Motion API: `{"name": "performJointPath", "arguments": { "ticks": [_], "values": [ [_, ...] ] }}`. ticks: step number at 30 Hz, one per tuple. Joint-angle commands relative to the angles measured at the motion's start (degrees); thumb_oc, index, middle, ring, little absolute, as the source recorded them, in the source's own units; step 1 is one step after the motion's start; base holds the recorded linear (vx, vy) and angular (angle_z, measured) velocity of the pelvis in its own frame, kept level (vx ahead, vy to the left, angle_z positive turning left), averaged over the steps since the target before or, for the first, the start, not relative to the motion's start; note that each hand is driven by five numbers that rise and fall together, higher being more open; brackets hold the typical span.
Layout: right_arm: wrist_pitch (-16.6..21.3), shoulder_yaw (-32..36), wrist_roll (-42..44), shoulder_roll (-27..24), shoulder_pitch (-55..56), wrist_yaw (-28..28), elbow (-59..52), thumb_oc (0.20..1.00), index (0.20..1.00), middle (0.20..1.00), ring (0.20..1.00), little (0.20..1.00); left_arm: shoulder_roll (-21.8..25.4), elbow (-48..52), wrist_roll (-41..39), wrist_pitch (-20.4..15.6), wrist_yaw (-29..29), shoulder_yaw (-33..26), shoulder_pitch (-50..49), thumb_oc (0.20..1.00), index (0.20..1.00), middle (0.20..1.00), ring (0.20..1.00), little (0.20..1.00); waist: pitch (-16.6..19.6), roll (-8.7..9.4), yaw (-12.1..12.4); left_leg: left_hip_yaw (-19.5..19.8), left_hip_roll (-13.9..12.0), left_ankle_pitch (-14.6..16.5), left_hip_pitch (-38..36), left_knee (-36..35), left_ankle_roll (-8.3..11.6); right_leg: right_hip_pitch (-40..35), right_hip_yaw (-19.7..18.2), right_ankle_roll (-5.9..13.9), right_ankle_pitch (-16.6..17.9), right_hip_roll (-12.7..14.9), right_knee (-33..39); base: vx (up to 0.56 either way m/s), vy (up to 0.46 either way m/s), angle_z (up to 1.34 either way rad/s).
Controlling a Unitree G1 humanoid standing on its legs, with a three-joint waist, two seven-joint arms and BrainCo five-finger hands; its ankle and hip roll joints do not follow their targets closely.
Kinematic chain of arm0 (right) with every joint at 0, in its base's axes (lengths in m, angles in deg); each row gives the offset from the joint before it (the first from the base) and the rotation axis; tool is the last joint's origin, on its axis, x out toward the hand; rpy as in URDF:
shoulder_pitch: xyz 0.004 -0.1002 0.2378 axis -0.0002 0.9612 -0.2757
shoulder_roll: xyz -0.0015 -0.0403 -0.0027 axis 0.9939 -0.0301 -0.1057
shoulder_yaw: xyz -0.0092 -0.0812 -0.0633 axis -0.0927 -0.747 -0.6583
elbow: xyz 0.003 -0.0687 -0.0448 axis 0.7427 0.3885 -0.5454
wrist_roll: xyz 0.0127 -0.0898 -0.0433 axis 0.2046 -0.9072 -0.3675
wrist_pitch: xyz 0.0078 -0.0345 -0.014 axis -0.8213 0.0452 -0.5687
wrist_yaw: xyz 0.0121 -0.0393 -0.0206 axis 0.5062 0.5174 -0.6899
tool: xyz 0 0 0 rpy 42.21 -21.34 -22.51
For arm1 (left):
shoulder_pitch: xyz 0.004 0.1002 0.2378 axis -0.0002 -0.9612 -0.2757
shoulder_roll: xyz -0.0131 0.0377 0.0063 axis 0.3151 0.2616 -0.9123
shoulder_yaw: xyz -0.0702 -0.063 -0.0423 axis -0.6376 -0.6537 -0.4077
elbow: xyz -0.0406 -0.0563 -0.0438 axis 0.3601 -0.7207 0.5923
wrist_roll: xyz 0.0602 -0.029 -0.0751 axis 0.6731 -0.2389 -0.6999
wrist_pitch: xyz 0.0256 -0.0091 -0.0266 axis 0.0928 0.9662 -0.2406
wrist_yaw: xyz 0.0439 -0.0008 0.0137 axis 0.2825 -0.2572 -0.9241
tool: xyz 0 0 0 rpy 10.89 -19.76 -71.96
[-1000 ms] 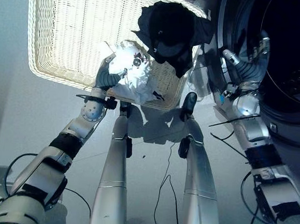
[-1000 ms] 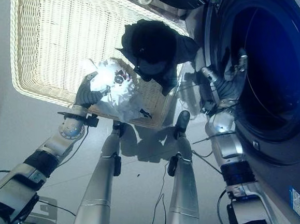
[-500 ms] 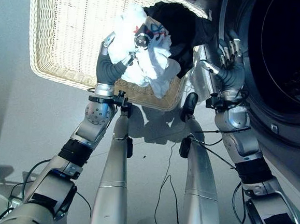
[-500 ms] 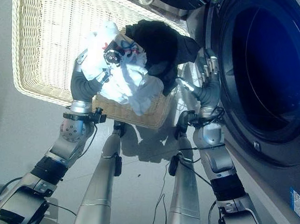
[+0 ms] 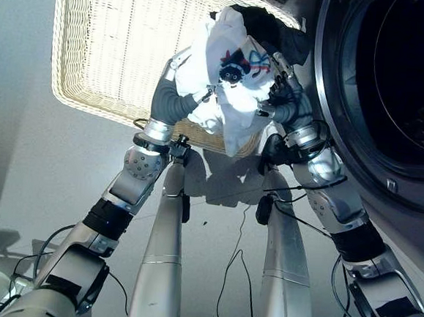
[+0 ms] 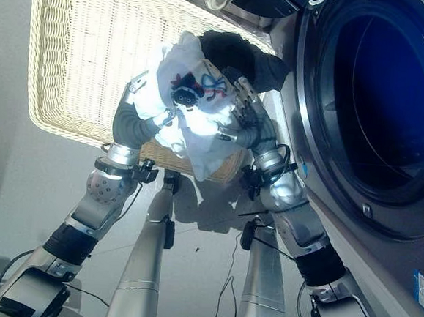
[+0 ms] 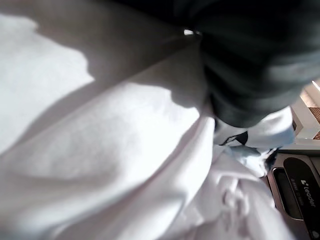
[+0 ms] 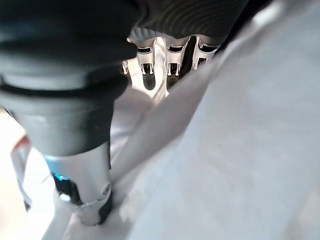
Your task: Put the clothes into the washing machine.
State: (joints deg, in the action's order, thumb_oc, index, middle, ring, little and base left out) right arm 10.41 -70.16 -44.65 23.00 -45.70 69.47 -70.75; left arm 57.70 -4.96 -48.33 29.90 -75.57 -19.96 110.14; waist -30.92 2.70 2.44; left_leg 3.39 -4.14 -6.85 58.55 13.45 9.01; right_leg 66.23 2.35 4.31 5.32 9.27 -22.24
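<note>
Between both hands, a white garment [image 6: 200,128] hangs above the wicker basket [image 6: 81,53]; behind them, dark clothing [image 6: 238,54] drapes its rim. Left hand [image 6: 154,99] buried, grip unreadable; right hand [image 6: 245,113] presses straight-fingered, washing machine [image 6: 363,104] beside it.

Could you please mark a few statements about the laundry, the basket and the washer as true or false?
1. The white garment is lifted above the wicker basket. True.
2. The white garment already lies inside the washing machine drum. False: it is held up beside the basket, outside the drum.
3. A dark garment lies at the basket's corner nearest the washer. True.
4. The right hand is inside the drum. False: it is against the white garment.
5. The left hand is wrapped in the white garment. True.
</note>
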Motion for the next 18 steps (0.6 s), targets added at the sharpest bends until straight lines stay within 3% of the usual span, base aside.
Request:
{"name": "performJointPath", "arguments": {
  "ticks": [1, 11, 13, 14, 18],
  "values": [
    [-0.5, -2.7, 1.8, 0.2, -0.2, -2.0, -7.5, 1.000, 1.000, 1.000, 1.000, 1.000, -1.8, 8.9, 2.3, -2.6, 0.0, 0.1, 2.4, 0.200, 0.200, 0.200, 0.200, 0.200, 1.1, -3.99, -1.2, 0.5, 6.8, 0.0, 0.6, 1.1, -5.71, -3.1, 6.4, 3.55, 2.4, -3.2, 2.3, 0.00, 0.000, 0.00],
    [-4.2, -5.8, 4.2, 1.1, -1.4, -3.1, -7.1, 1.000, 1.000, 1.000, 1.000, 1.000, -3.2, 10.7, 2.6, -3.5, 1.4, 1.1, 2.6, 0.200, 0.200, 0.200, 0.200, 0.200, 1.1, -3.95, -0.8, 0.6, 7.1, -0.3, 0.9, 1.4, -5.71, -3.0, 6.7, 3.32, 2.6, -3.3, 2.6, 0.00, 0.000, 0.00],
    [-5.2, -6.3, 4.3, 1.2, -1.7, -3.7, -7.1, 0.231, 0.231, 0.231, 0.231, 0.231, -3.5, 10.8, 3.1, -3.6, 1.4, 1.3, 2.9, 0.200, 0.200, 0.200, 0.200, 0.200, 1.1, -3.98, -0.7, 0.6, 7.1, -0.4, 1.1, 1.4, -5.73, -2.8, 6.6, 3.27, 2.6, -3.3, 2.4, 0.00, 0.000, 0.00],
    [-5.3, -6.6, 3.9, 1.3, -1.8, -3.6, -7.0, 0.200, 0.200, 0.200, 0.200, 0.200, -3.7, 10.9, 3.2, -3.5, 1.6, 1.4, 3.0, 0.200, 0.200, 0.200, 0.200, 0.200, 1.1, -3.96, -0.7, 0.6, 7.1, -0.4, 1.0, 1.4, -5.71, -2.8, 6.6, 3.26, 2.6, -3.3, 2.4, 0.00, 0.000, 0.00],
    [-5.4, -7.2, 4.3, 1.5, -2.3, -3.0, -6.9, 0.200, 0.200, 0.200, 0.200, 0.200, -4.2, 11.5, 3.4, -3.2, 1.9, 1.6, 3.3, 0.200, 0.200, 0.200, 0.200, 0.200, 1.1, -3.95, -0.6, 0.7, 7.2, -0.5, 1.0, 1.4, -5.70, -2.9, 6.7, 3.27, 2.6, -3.4, 2.2, 0.00, 0.000, 0.00]
  ]
}}
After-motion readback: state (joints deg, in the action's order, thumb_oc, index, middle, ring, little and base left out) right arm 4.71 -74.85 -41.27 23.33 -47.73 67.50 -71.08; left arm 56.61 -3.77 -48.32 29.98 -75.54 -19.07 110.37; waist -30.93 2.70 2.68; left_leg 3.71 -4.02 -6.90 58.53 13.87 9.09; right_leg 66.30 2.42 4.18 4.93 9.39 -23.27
